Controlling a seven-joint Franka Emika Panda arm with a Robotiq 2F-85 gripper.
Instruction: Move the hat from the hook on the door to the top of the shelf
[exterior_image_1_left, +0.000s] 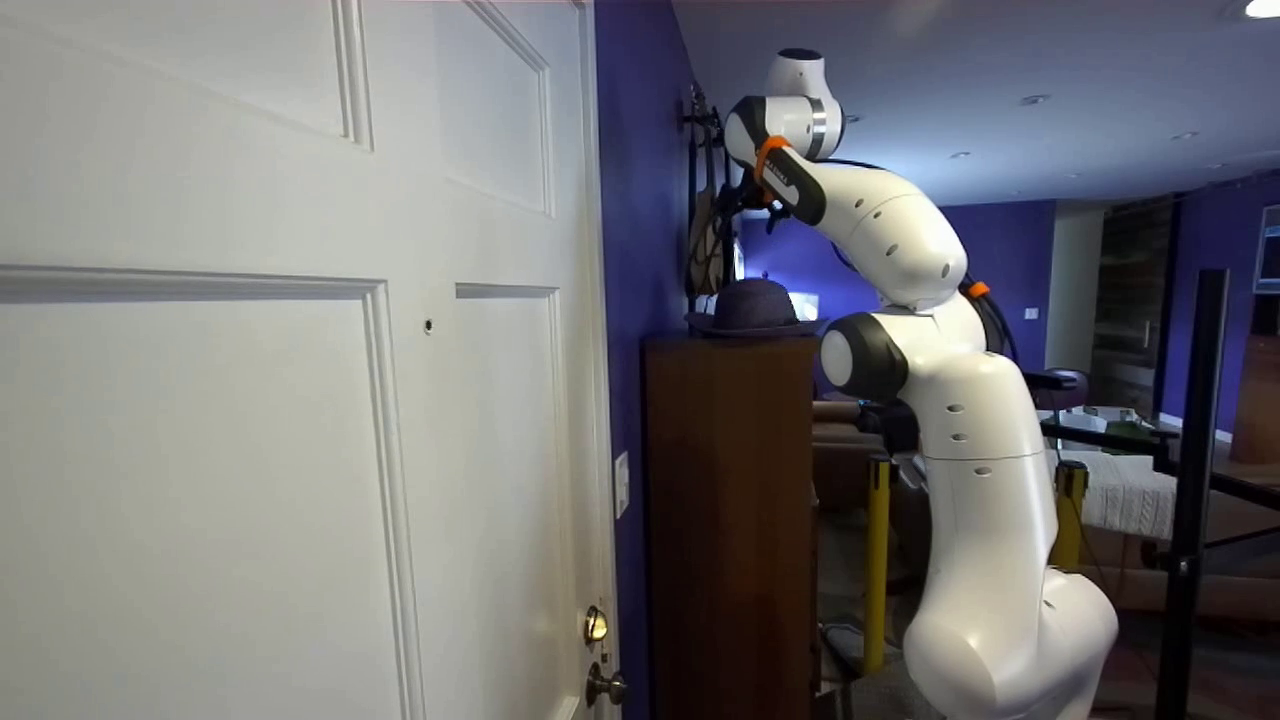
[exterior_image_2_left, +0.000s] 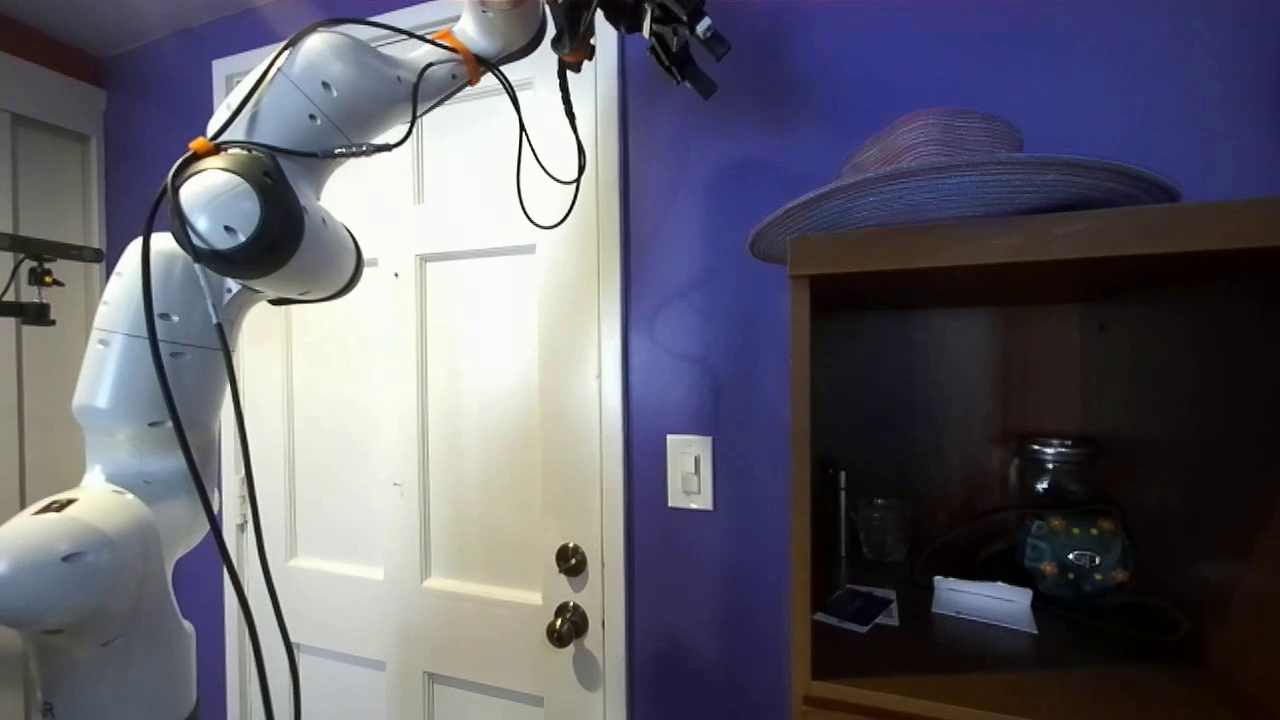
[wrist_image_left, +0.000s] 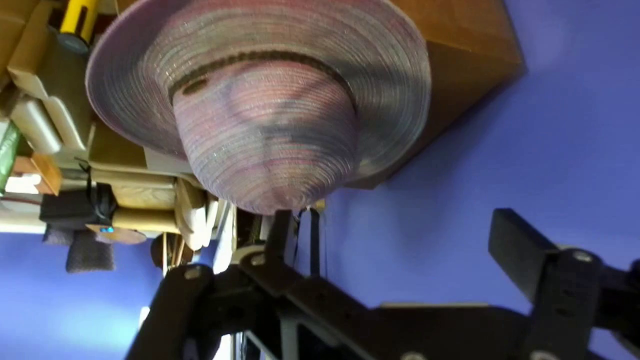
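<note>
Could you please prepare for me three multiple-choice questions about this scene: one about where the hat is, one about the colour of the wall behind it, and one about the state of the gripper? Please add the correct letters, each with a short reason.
1. Where is the hat?
A) On top of the wooden shelf
B) Inside the wooden shelf
C) Hanging on the door

2. What colour is the wall behind the hat?
A) Green
B) Blue-purple
C) Yellow

3. What is the state of the gripper?
A) Shut on the hat
B) Shut, holding nothing
C) Open, holding nothing

Right letters:
1: A, since both exterior views show the hat lying up there.
2: B, since the wall shows this colour in both exterior views.
3: C, since the wrist view shows its jaws wide apart with nothing gripped.
</note>
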